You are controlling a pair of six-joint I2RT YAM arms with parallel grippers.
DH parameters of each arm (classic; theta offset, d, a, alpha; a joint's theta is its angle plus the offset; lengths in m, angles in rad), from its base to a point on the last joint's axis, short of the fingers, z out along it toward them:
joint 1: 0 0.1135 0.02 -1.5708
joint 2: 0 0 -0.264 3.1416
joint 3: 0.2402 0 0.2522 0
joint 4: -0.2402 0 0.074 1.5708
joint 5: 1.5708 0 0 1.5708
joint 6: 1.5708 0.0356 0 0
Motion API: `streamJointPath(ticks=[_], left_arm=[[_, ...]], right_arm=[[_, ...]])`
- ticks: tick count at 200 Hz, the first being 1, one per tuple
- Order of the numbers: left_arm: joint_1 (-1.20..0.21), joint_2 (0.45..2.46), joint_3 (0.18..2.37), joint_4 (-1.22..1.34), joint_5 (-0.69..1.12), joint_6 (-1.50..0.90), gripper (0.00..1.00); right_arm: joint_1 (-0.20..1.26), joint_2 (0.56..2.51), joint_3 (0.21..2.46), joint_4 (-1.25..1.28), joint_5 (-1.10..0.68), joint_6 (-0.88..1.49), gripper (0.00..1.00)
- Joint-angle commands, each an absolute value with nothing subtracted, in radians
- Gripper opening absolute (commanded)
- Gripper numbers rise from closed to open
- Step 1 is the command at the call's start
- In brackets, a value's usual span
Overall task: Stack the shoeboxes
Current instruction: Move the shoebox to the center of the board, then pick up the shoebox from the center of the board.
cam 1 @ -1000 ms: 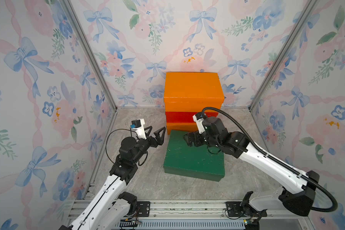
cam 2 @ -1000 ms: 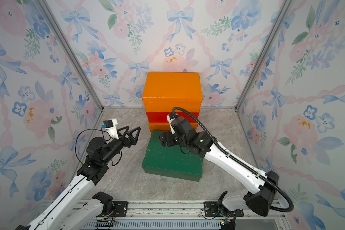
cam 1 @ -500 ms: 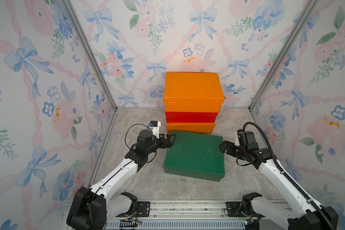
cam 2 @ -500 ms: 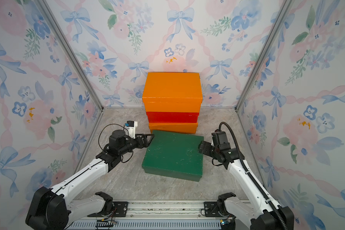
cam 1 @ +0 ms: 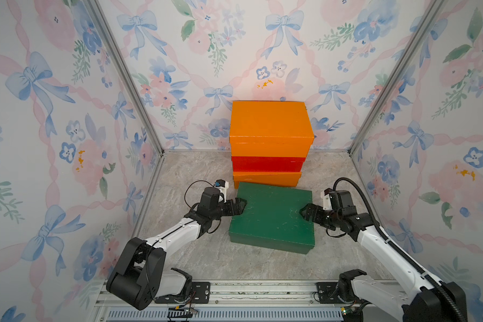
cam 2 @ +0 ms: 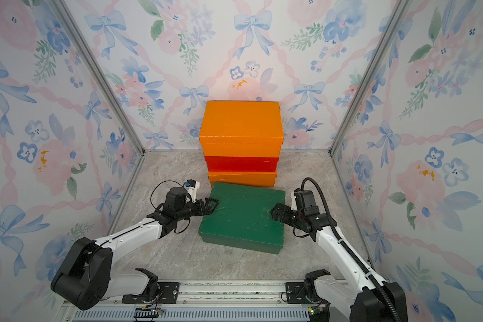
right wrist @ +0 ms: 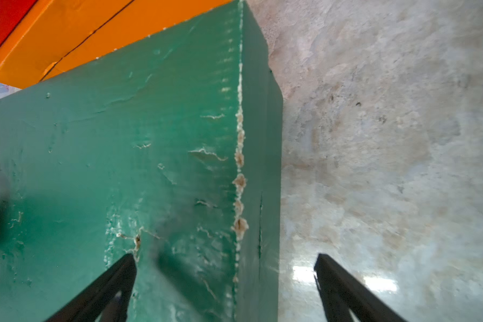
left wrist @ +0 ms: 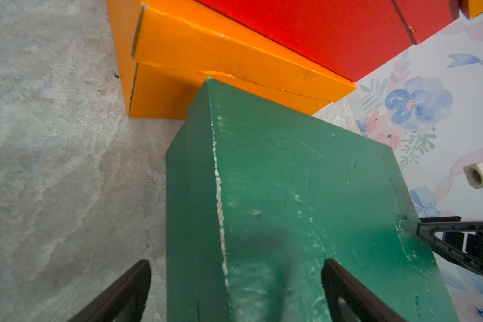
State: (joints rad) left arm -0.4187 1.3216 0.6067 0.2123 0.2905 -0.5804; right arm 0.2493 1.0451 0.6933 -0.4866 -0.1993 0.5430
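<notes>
Green shoebox (cam 1: 272, 217) lies at six o'clock of the three-box stack (cam 1: 269, 145); left gripper (cam 1: 239, 207) at nine, right gripper (cam 1: 304, 214) at three, both gaping wide astride its edges, clamping nothing.

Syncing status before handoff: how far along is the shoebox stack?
Done: top orange box on red box on bottom orange box. In hand: left gripper and right gripper, both open, flank the green box on the floor. Left: grip, lift, place on top.

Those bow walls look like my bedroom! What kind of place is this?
Probably a robot test booth, not a bedroom: the left arm and right arm sit on a metal rail, and wallpaper stretches between metal posts.
</notes>
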Motion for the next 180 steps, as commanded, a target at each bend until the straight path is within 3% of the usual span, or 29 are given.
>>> streamJointPath(ticks=[1, 180], left_arm=[[-0.424, 1.342, 0.589, 0.239, 0.32, -0.582, 0.98], [-0.494, 1.284, 0.494, 0.314, 0.311, -0.661, 0.98]], right_arm=[[0.244, 1.057, 0.665, -0.441, -0.239, 0.552, 1.0], [0.246, 1.32, 0.763, -0.208, -0.397, 0.557, 0.88]])
